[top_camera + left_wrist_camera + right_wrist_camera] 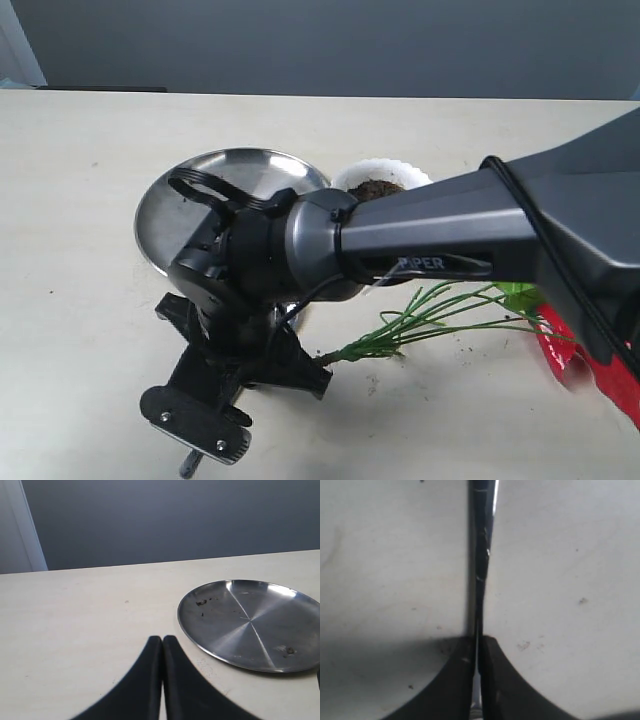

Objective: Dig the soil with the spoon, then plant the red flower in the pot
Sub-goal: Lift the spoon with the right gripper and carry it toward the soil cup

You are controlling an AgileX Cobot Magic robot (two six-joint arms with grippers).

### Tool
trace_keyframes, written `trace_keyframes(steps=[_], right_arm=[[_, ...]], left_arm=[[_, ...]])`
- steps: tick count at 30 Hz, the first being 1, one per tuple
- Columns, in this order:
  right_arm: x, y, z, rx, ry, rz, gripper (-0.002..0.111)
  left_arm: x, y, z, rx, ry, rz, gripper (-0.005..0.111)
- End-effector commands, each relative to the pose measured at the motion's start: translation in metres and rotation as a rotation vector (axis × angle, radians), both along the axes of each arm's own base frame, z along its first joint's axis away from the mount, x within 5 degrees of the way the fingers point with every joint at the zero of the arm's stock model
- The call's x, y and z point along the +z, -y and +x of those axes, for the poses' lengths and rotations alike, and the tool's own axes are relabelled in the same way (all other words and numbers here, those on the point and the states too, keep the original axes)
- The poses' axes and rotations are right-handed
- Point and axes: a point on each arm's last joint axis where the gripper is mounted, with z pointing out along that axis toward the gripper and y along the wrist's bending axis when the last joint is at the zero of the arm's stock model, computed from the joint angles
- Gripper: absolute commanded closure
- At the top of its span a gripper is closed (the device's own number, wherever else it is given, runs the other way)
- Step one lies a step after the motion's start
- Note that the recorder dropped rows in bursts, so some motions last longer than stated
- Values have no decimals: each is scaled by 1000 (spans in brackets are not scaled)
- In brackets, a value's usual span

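Observation:
In the right wrist view my right gripper [478, 641] is shut on the thin metal handle of the spoon [482, 555], which runs straight out from the jaws just over the pale table. In the exterior view that gripper [235, 385] points down at the table's front left, its fingertips hidden under the wrist. The white scalloped pot [400, 172] holds dark soil [377, 188] behind the arm. The red flower [560, 345] lies on its side to the right, with its green stems [430, 315] pointing toward the gripper. My left gripper [162, 639] is shut and empty above bare table.
A round steel plate [240, 170] with a few soil crumbs sits left of the pot, and in the left wrist view the plate [250, 625] lies well beyond my left fingers, ahead and to the right. A few soil specks dot the table near the stems. A grey wall stands behind the table.

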Motion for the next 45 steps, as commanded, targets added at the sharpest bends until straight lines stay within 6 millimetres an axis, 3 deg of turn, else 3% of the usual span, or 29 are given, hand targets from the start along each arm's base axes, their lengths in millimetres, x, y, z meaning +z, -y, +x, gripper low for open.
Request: trace_keyframes(steps=[1, 9, 16, 30, 34, 39, 42, 45], right_arm=[[-12, 2, -1, 1, -14, -39, 107], [-5, -1, -2, -184, -40, 27, 107], [6, -2, -1, -229, -35, 74, 107], [58, -11, 5, -366, 9, 361, 107], [79, -11, 14, -631, -62, 517, 107], [113, -3, 41, -1011, -202, 786, 107], [145, 15, 78, -1308, -359, 1053, 107], [164, 33, 107, -1460, -463, 1234, 107]], left_arm=[[2, 0, 0, -2, 9, -5, 106], [2, 0, 0, -2, 9, -5, 106], [2, 0, 0, -2, 9, -5, 106], [2, 0, 0, -2, 9, -5, 106], [2, 0, 0, -2, 9, -5, 106], [2, 0, 0, -2, 9, -5, 106], [2, 0, 0, -2, 9, -5, 106], [2, 0, 0, -2, 9, -5, 106]])
